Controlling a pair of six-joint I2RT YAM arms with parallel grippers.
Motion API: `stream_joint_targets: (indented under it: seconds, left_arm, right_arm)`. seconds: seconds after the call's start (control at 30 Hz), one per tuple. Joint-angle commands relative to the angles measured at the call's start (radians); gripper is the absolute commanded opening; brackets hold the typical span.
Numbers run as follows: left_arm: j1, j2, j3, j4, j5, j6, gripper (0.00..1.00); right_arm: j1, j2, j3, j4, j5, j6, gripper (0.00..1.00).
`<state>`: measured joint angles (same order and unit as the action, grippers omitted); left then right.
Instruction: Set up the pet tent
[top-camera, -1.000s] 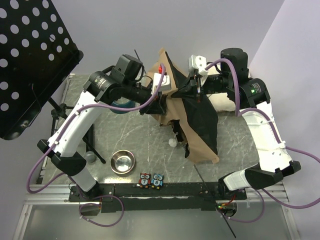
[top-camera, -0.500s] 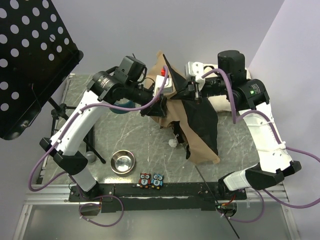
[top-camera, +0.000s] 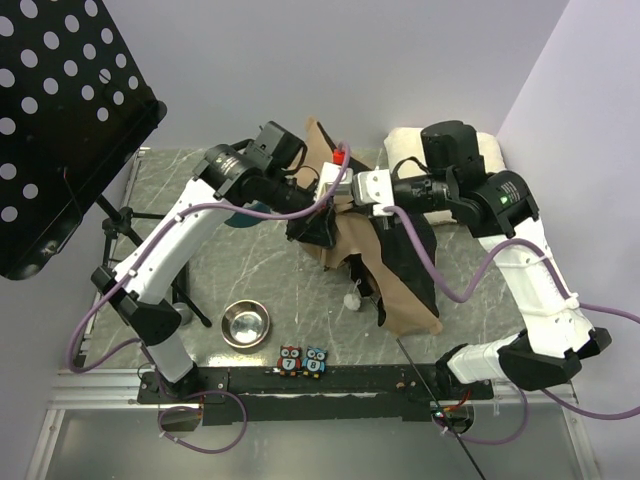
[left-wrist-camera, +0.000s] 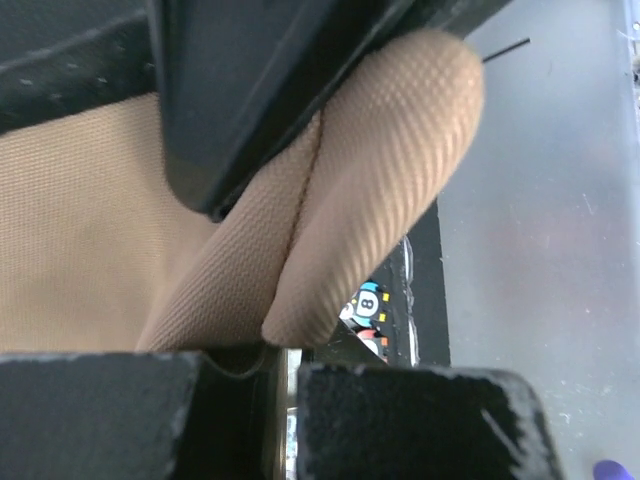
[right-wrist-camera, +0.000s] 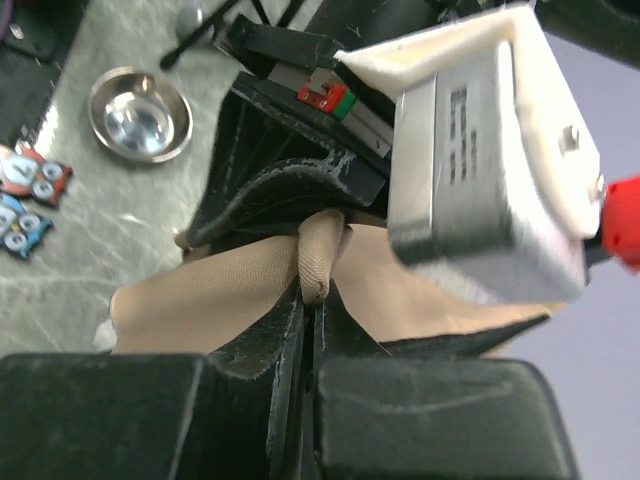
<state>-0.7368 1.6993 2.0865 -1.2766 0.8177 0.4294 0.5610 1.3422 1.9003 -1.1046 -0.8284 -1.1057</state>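
— Between the left claw (top-camera: 318, 222) and the right claw (top-camera: 347, 203), nearly tip to tip above the table (top-camera: 250, 265), that's where the pet tent (top-camera: 400, 290) is pinched, and from there it spills toward the arm bases.
— Collapsed, then?
— Looks it to me: a limp tan drape with the black base panel (top-camera: 415, 240) folded over it, nothing standing. Its long axis runs from behind the claws, under them and off toward the right arm's side, so most of the cloth lies nearer the right claw.
— And the grips?
— Left wrist view: left claw clamped on a fat roll of tan fabric (left-wrist-camera: 390, 170), one finger (left-wrist-camera: 240, 110) of the right claw reaching in from above. Right wrist view: right claw's jaws closed to a sliver, a small tan fold (right-wrist-camera: 320, 250) nipped at the tips, the left arm's white camera housing (right-wrist-camera: 490, 150) just ahead.
— Anything loose?
— A white pom-pom (top-camera: 352, 299) on the near side of both claws, and one thin black pole (top-camera: 425, 385) poking out past the tent's near corner, well clear of either grip.
— Next move?
— My read: those pinch points sit almost together, so they'd have to part along that long axis to open the cloth. On the near side of the claws, a steel bowl (top-camera: 246, 323) and two owl tokens (top-camera: 302, 360); behind the right claw, a white cushion (top-camera: 400, 140).
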Motion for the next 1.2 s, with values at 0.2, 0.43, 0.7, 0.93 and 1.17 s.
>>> stream_joint_targets:
  seconds: [0.2,0.43,0.7,0.93,1.17]
  left_arm:
    - [-0.018,0.045,-0.032,-0.098,0.077,-0.058,0.01]
    - [-0.016,0.049,-0.036,-0.098,0.133,-0.061,0.01]
    - [0.016,0.040,-0.042,-0.095,0.156,-0.057,0.01]
    - [0.017,0.043,-0.037,-0.093,0.159,-0.061,0.01]
    - [0.017,0.042,-0.039,-0.089,0.169,-0.064,0.01]
  right_arm:
    - [0.043,-0.124,-0.164,0.202,0.104,-0.014,0.28]
    - [0.063,-0.218,-0.322,0.377,0.201,0.039,0.57]
    - [0.060,-0.320,-0.460,0.491,0.311,0.180,0.84]
    - [0.048,-0.371,-0.524,0.554,0.298,0.305,0.84]
    - [0.048,-0.336,-0.484,0.571,0.265,0.333,0.67]
